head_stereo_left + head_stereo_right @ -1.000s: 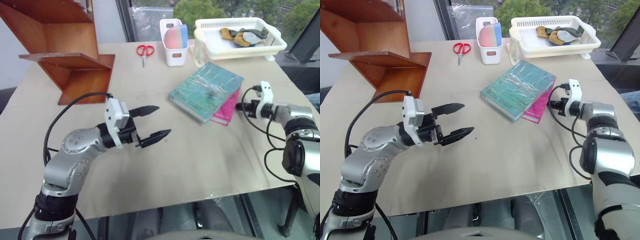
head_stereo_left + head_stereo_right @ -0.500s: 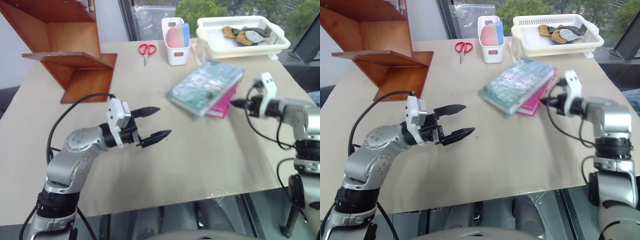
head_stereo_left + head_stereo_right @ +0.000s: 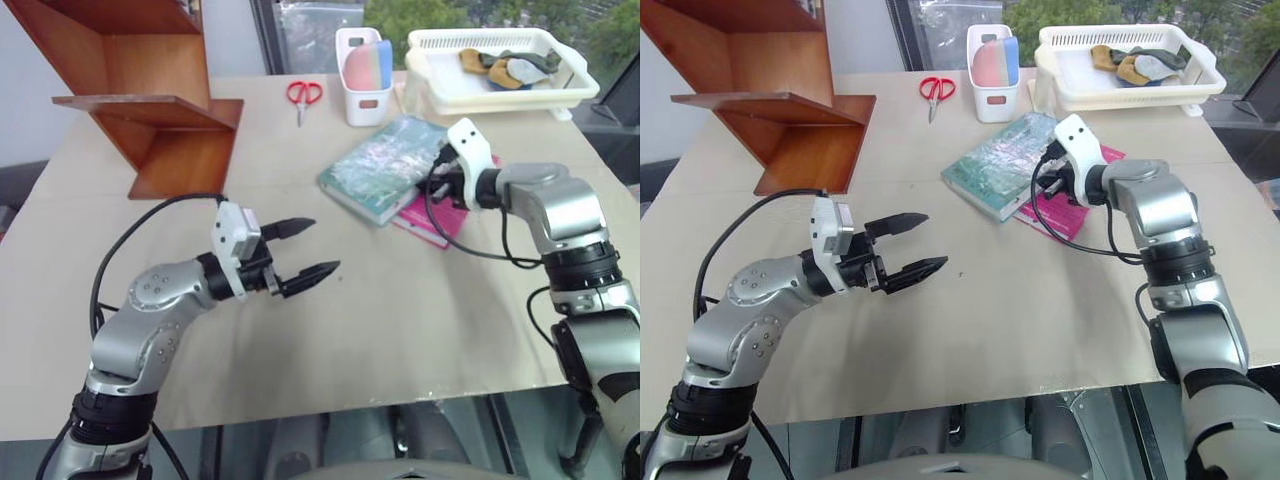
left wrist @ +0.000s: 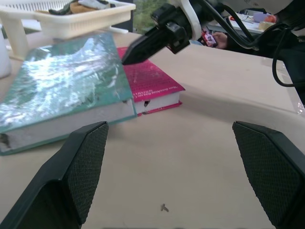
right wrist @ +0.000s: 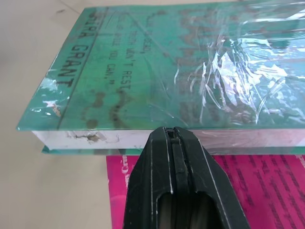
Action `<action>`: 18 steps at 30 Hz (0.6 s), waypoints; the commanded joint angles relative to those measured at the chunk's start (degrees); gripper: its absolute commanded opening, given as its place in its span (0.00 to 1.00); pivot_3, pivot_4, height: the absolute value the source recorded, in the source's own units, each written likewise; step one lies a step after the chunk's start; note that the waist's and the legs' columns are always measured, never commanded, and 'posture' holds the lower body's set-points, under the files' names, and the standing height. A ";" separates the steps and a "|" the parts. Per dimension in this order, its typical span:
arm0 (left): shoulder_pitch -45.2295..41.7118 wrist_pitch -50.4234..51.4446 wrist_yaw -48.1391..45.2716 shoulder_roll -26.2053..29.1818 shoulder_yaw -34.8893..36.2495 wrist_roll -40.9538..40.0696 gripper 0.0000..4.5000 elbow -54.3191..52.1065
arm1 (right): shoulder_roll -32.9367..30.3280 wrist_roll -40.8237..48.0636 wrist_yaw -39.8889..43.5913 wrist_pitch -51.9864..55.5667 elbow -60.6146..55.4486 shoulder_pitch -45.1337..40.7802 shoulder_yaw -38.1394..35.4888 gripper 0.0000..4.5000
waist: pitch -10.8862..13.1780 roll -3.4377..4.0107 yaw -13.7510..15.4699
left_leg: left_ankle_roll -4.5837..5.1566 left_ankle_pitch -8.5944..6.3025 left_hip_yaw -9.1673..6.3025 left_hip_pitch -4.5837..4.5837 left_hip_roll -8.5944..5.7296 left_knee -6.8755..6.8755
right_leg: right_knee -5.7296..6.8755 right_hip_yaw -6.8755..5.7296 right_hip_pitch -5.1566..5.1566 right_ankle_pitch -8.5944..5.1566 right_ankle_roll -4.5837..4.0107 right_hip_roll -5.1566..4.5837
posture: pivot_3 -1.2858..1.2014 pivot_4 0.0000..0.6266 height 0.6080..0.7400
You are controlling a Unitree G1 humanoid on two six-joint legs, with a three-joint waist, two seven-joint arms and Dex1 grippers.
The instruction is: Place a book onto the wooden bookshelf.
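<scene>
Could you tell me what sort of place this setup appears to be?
Probably an indoor lab or office test area beside a window. A plain board table holds staged props: a wooden bookshelf, two books, scissors and a white basket. Trees show through the glass behind.

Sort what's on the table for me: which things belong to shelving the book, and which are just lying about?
In the job: teal book, wooden bookshelf, shut right gripper at the book's page edge, open left gripper.

Lying about: pink book under the teal one, red scissors, white cup, white basket.
</scene>
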 commanded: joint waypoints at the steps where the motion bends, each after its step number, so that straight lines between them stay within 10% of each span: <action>1: 0.48 -1.26 0.31 0.52 1.92 -0.25 1.00 -2.95 | 1.51 -0.40 -0.66 -2.85 0.70 -4.08 0.11 0.02 | 0.00 0.00 0.10 | 0.00 0.00 0.00 -0.01 0.00 0.00 | -0.01 -0.01 0.00 0.00 0.00 0.00 | 0.52 0.24 1.00; 18: 2.62 -2.65 1.44 0.21 2.65 0.68 1.00 -3.46 | 5.26 -11.00 5.09 -13.67 21.34 -9.18 12.99 0.02 | -0.08 -0.06 0.33 | 0.00 0.00 -0.02 0.00 -0.02 0.01 | -0.02 -0.10 0.03 0.00 0.00 -0.04 | 0.52 0.24 1.00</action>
